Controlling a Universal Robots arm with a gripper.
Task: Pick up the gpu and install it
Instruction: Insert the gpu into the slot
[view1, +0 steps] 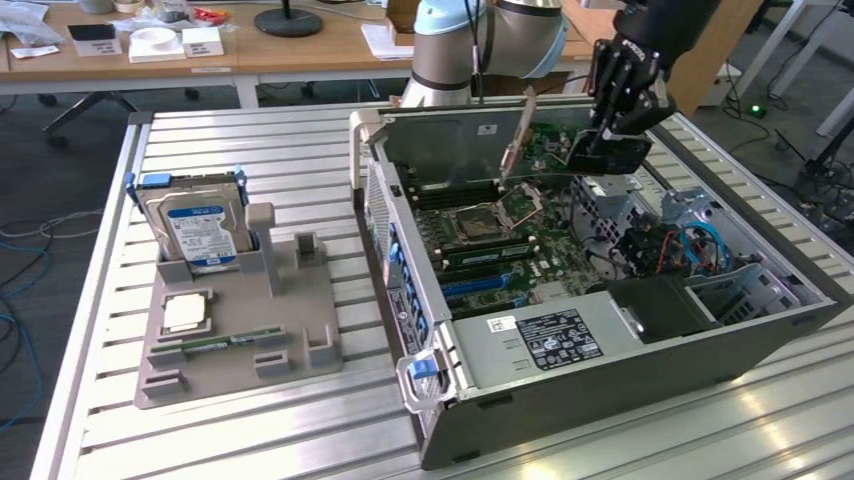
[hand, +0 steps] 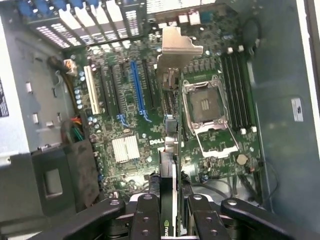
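My gripper hangs over the far side of the open computer case, shut on the gpu. The card is held on edge above the green motherboard, with its silver end bracket pointing toward the case's rear wall. In the wrist view the gpu shows edge-on as a thin dark strip running up from between my fingers to the bracket. It hovers between the blue expansion slot and the CPU socket, clear of the board.
On the exterior view's left, a grey parts holder carries an upright silver hard drive with a blue label, a square chip and a slim green memory stick. Drive bays and cables crowd the case's right side.
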